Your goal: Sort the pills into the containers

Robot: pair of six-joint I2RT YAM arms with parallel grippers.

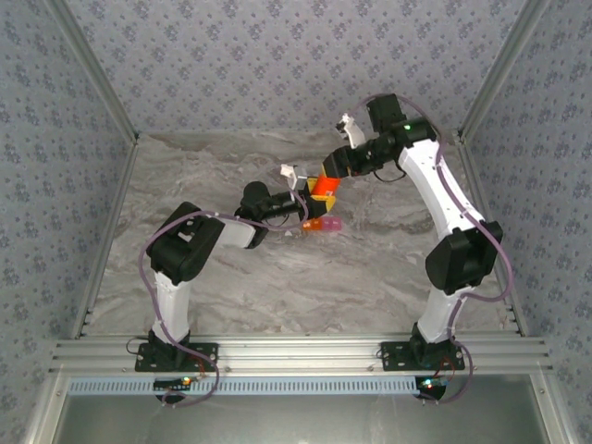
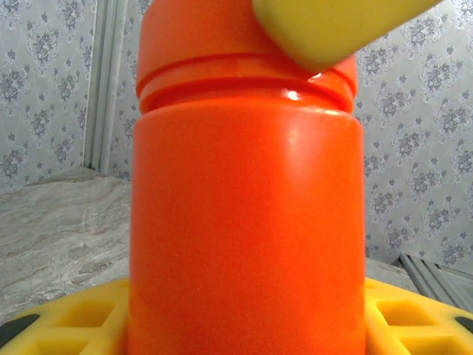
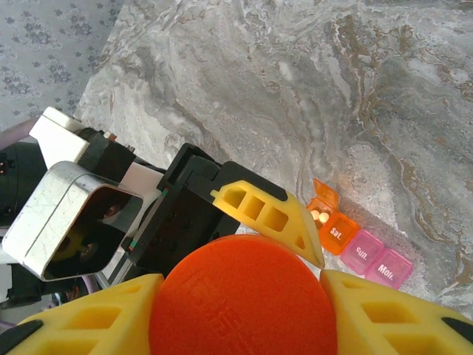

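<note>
The left pincer point(image 1: 314, 196) is clenched on the orange bottle point(image 2: 244, 222). It holds the bottle up in the air over the middle of the table point(image 3: 295, 89), a little toward the far edge. In the left wrist view the bottle stands up straight between the two yellow fingers point(image 2: 66, 322) at the bottom.

The right pincer point(image 3: 242, 287) comes down on the bottle from above. Its yellow fingers point(image 3: 392, 314) are closing on both sides of the round orange cap point(image 3: 236, 325). The cap is on the bottle.

The pill box point(image 3: 360, 244) lies flat on the table near its middle, just on the near side of the held bottle, and nothing touches it. It is a small row of joined square cells. Two cells at one end are orange, and the inner one says "Sat". Next to it are two pink cells that say "Sun" and "Mon". The outer orange cell's lid is flipped open, and a few small pale pills point(image 3: 319, 217) lie inside. Both pink cells have their lids shut.

The table top is grey and white like marble. Walls with a small flower pattern stand around it.
</note>
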